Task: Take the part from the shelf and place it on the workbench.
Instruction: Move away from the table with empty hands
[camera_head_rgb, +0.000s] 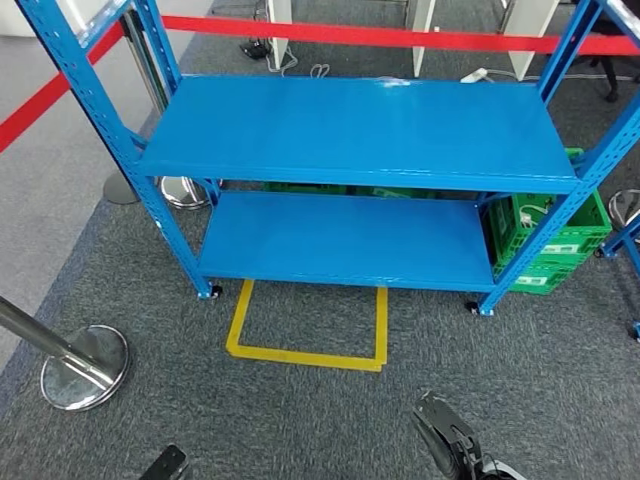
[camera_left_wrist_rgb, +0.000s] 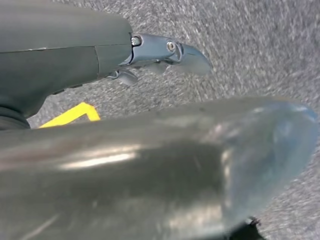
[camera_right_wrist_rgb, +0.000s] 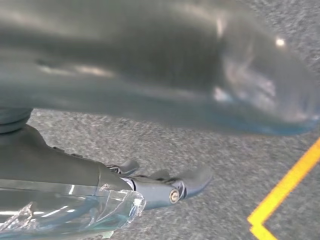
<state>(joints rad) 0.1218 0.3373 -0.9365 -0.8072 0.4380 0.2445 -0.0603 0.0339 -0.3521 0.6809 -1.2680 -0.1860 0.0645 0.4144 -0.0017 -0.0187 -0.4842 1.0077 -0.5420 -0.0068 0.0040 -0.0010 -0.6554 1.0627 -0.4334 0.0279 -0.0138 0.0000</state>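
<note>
Crate (camera_head_rgb: 562, 240), green, behind blue shelf (camera_head_rgb: 355, 130), white-labelled, contents unclear.

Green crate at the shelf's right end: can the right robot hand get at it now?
Probably not. The right robot hand hangs low over the carpet, and the frame of the blue shelf stands in front of the green crate.

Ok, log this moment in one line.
shelf: both levels bare | left hand: open, over carpet | right hand: open, over carpet | part: unseen
</note>
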